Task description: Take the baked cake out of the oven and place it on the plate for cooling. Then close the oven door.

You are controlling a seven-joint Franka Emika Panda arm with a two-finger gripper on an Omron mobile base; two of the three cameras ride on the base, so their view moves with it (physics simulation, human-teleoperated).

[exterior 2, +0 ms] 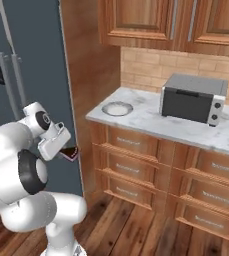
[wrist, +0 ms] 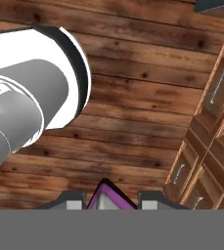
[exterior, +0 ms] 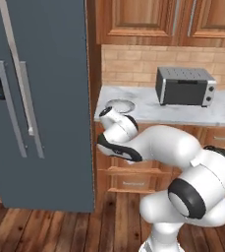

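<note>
My gripper (exterior 2: 66,150) hangs low beside the counter's left end, pointing down at the wooden floor, and is shut on the cake (exterior 2: 71,154), a small dark piece with a pink edge. In the hand view the cake (wrist: 106,194) shows as a purple-pink wedge between my two fingertips (wrist: 74,205), with my gripper (wrist: 108,203) shut around it. The plate (exterior: 120,105), a shallow round grey dish, lies on the marble counter near its left corner, and the plate (exterior 2: 117,108) is above and to the right of my hand. The oven and its door are out of view.
A tall grey fridge (exterior: 40,98) stands left of the counter (exterior: 182,113). A grey countertop appliance (exterior: 185,86) sits at the back of the counter. Wooden drawers (exterior 2: 136,165) run below, wall cabinets above. Wooden floor (wrist: 133,122) lies under my hand.
</note>
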